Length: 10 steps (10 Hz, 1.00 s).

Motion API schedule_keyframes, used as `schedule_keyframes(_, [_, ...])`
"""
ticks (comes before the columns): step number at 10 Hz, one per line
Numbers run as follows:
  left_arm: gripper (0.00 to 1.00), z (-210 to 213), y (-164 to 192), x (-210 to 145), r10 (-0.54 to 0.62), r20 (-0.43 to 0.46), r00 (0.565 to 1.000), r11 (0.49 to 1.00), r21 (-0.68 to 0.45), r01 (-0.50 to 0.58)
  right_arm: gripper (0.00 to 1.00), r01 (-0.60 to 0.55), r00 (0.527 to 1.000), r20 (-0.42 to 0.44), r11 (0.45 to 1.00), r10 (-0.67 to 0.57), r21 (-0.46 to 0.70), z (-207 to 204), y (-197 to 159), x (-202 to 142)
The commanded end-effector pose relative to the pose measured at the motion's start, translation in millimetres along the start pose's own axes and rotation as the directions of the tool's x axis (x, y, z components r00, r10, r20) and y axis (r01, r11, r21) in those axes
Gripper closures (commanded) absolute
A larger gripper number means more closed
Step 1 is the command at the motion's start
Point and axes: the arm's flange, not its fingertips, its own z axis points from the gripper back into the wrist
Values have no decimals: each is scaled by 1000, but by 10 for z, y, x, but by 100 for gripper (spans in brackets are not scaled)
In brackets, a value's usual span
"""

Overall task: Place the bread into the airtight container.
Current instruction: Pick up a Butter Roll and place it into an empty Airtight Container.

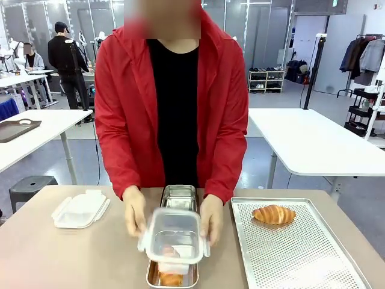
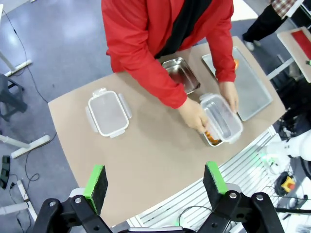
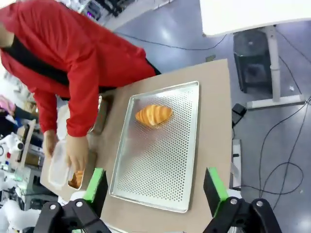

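Bread lies on the far part of the perforated tray, right side of the counter. The person's hands hold the airtight container's lid at centre. Left tool and right tool are both spread and empty.

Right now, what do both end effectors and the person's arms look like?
Left end effector: two black linked fingers with bolted joints, each tipped by a bright green pad. Right end effector: same build, black with green pads. The person wears a red jacket with long sleeves over a black top, and no gloves.
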Motion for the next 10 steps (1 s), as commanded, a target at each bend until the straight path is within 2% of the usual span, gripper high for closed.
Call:
schedule_keyframes(1, [0,9,-8,-7,-18,-5,1000,1000,0,18,0,-52,997,-59,998,51,-18,13,149,90])
schedule_keyframes(10, [0,9,-8,-7,-18,-5,1000,1000,0,18,0,-52,997,-59,998,51,-18,13,149,90])
